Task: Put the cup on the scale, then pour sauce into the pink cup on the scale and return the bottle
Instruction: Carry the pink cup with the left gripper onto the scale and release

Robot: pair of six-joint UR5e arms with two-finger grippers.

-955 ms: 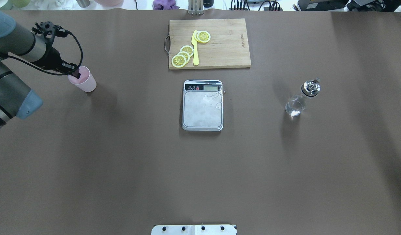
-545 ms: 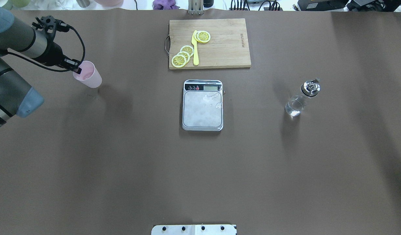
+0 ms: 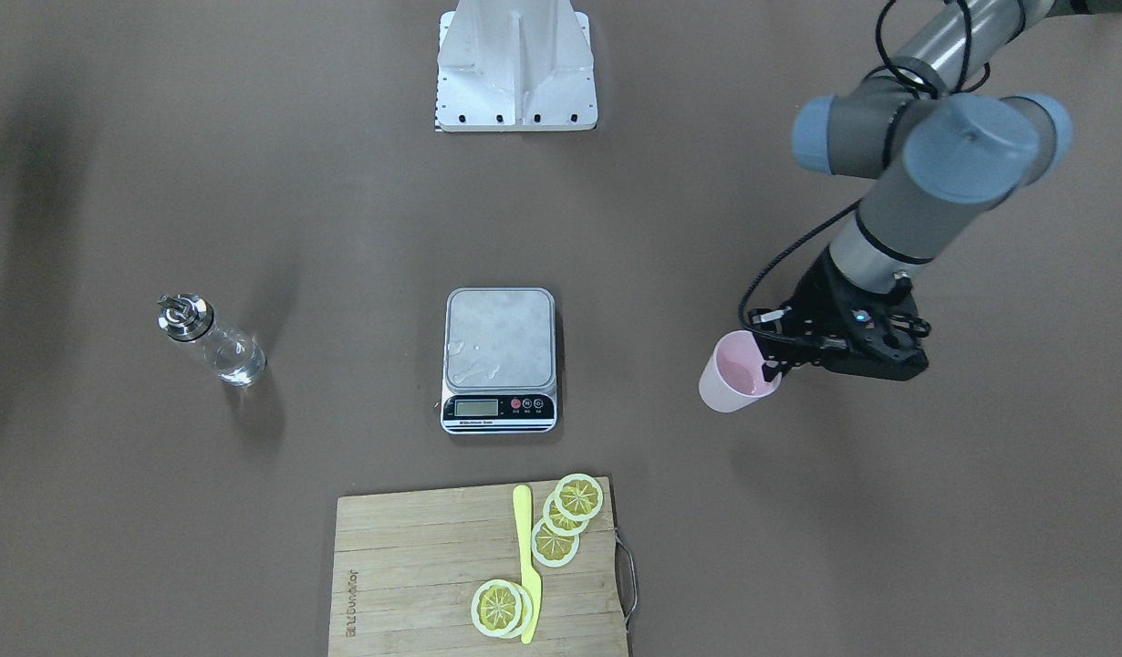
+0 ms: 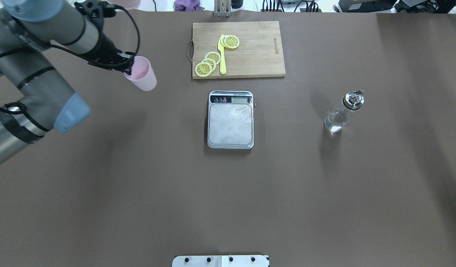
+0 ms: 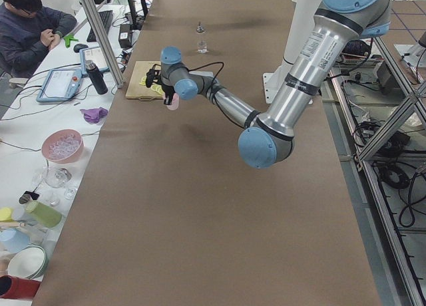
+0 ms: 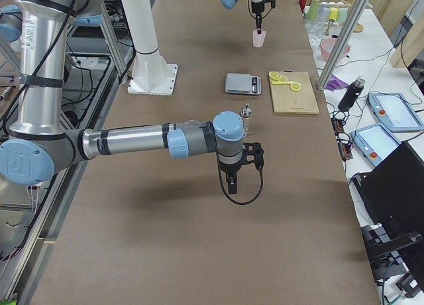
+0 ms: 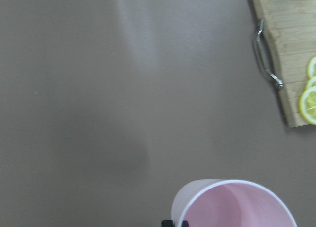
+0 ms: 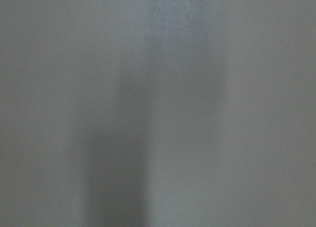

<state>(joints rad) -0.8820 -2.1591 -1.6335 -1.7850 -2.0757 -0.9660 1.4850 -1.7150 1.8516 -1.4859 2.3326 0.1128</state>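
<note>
1. One small pale pink plastic cup (image 4: 142,76) hangs above the table (image 4: 228,204), in its far left part, its rim pinched by the left gripper (image 4: 129,68).
2. The silver rectangular scale (image 4: 230,124) sits mid-table.
3. Whether the right gripper (image 6: 230,180) is wide or narrow, I cannot tell.

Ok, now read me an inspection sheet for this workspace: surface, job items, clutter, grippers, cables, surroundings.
Surface: brown table cover, no spills seen on it.
Job's things: pink cup apparently lifted, on the robot's left of the cutting board; scale central, platform bare except a wet-looking smear; bottle upright on the robot's right, clear liquid inside.
Clutter: lemon slices and a yellow knife on the cutting board.
Grippers: left gripper shut on the cup's rim; right gripper over bare table, open or shut unclear.
Cables: black cable loops by the left wrist.
Surroundings: seated person and pink bowl beside the table.
</note>
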